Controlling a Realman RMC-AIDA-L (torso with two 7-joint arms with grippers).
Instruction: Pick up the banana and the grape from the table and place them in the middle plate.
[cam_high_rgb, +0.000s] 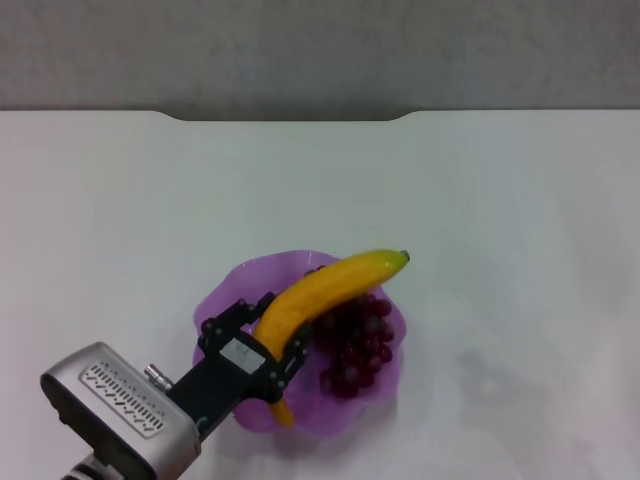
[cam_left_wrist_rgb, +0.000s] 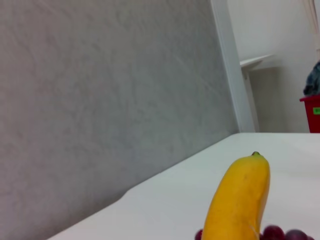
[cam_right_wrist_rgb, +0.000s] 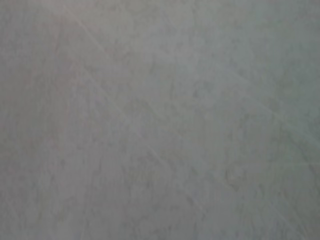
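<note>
The purple scalloped plate sits at the table's near centre. The dark red grape bunch lies inside it on its right side. My left gripper reaches in from the lower left over the plate's near-left part and is shut on the yellow banana, one black finger on each side of its lower half. The banana slants across the plate over the grapes, and its greenish tip passes the far-right rim. The left wrist view shows the banana with grapes under it. My right gripper is out of view.
The white table stretches around the plate, with a notched far edge against a grey wall. The left wrist view shows a red bin far off beyond the table. The right wrist view shows only a plain grey surface.
</note>
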